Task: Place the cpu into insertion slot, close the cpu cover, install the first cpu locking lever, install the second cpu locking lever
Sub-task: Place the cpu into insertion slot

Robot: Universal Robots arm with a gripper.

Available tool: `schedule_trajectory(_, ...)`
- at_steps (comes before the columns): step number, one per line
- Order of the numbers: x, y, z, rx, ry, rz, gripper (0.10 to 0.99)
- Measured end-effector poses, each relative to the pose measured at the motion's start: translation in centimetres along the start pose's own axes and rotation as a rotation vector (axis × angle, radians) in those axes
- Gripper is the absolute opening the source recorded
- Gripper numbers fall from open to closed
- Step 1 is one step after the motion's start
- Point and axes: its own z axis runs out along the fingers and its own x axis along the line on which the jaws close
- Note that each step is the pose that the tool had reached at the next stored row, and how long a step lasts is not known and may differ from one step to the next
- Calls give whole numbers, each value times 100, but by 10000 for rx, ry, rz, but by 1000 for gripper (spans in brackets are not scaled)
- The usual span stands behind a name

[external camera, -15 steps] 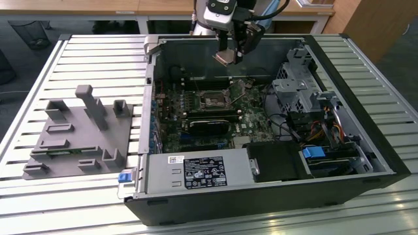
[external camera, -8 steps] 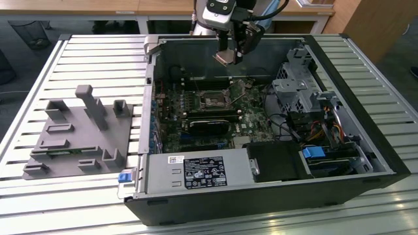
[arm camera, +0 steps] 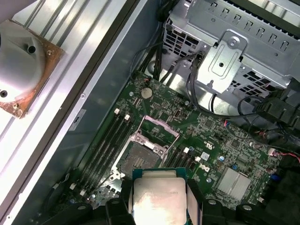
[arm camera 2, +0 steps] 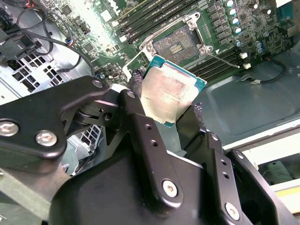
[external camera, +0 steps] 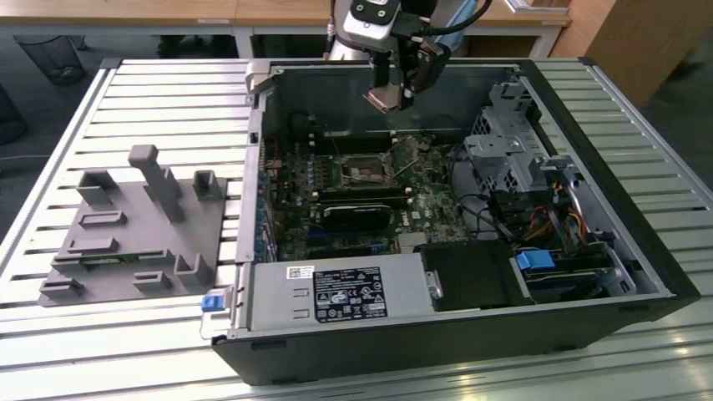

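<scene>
Broadly, an open black metal computer case (external camera: 468, 351) lies on its side on a slatted silver metal table (external camera: 167, 92). Its green circuit board (external camera: 429, 205) faces up inside. Above the case's far wall hangs the black two-fingered gripper (external camera: 392, 96), clenched on the small flat square cpu with a pale silvery-beige metal top (arm camera 2: 168, 96). The fingers pinch the chip by two opposite edges. It is in the air, well apart from the board.

Below it, the thin silvery metal cpu cover (arm camera: 159, 123) appears swung up and open. The small dark square insertion slot with a thin metal rim (arm camera: 138, 159) lies bare beside the long memory slots.

In the second wrist view the chip looks tilted against the board. My judgement is that lowering it tilted or turned off the slot's outline could bend the fine contacts or leave a corner riding on the rim. The thin edge grip could also let it slip and drop onto the board.
</scene>
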Motion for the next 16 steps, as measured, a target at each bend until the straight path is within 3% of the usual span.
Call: schedule_trajectory(16,0,-1,6,-13,-71,753,545)
